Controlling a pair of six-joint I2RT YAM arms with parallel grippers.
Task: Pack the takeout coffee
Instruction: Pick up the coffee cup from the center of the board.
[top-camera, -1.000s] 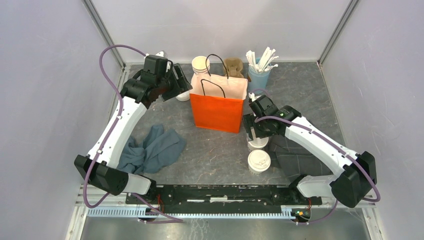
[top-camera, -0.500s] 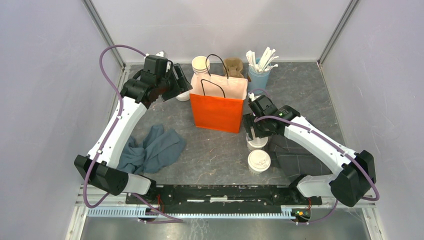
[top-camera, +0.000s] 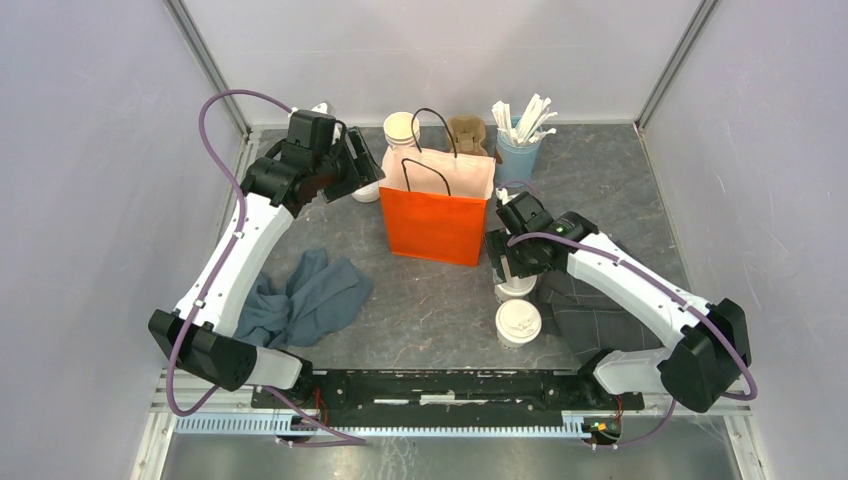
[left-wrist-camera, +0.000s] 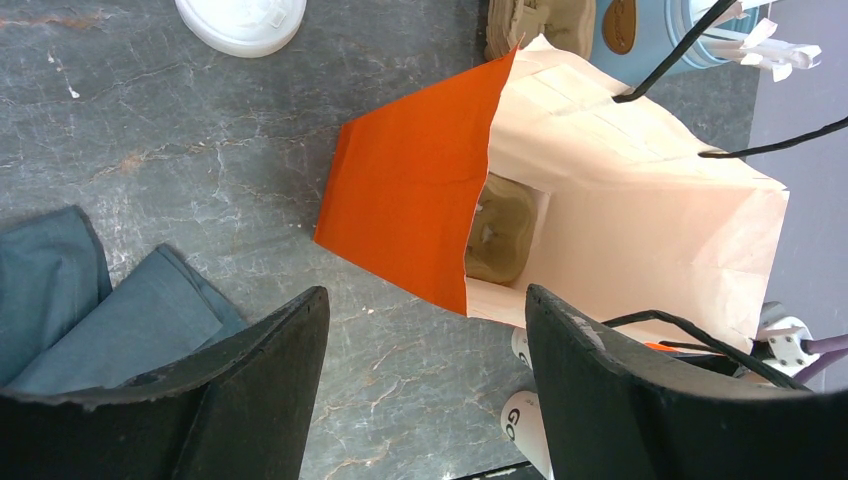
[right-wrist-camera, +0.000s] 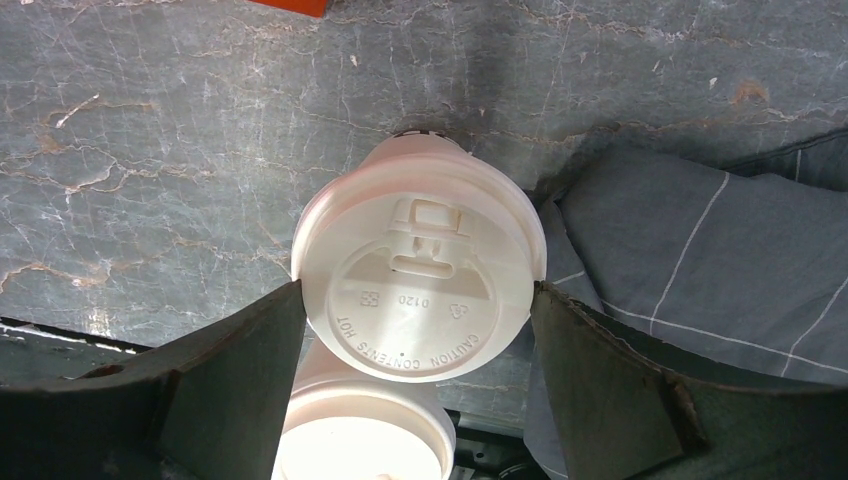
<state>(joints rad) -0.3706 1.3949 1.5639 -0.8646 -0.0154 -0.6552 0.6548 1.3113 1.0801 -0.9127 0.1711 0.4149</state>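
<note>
Two lidded white cups of takeout coffee stand right of the orange paper bag (top-camera: 435, 222). My right gripper (top-camera: 513, 266) hangs over the farther cup (top-camera: 515, 289), open. In the right wrist view its fingers flank that cup's lid (right-wrist-camera: 418, 285) right at the rim, and the gripper (right-wrist-camera: 417, 290) has not lifted it off the table. The nearer cup (top-camera: 518, 322) stands free just below (right-wrist-camera: 360, 440). My left gripper (top-camera: 360, 165) is open and holds nothing, raised left of the bag. Its wrist view looks between the gripper's (left-wrist-camera: 425, 292) fingers into the open bag (left-wrist-camera: 410, 200), with a brown cardboard carrier (left-wrist-camera: 500, 230) inside.
A blue cloth (top-camera: 305, 295) lies front left and a dark checked cloth (top-camera: 590, 305) sits right of the cups. Behind the bag stand lidless cups (top-camera: 401, 130), a cardboard carrier (top-camera: 467, 135) and a blue cup of stirrers (top-camera: 518, 150). White lids (top-camera: 367, 190) lie by the left gripper.
The right gripper has stayed still over the farther cup. The left arm, the bag and both cups have stayed put.
</note>
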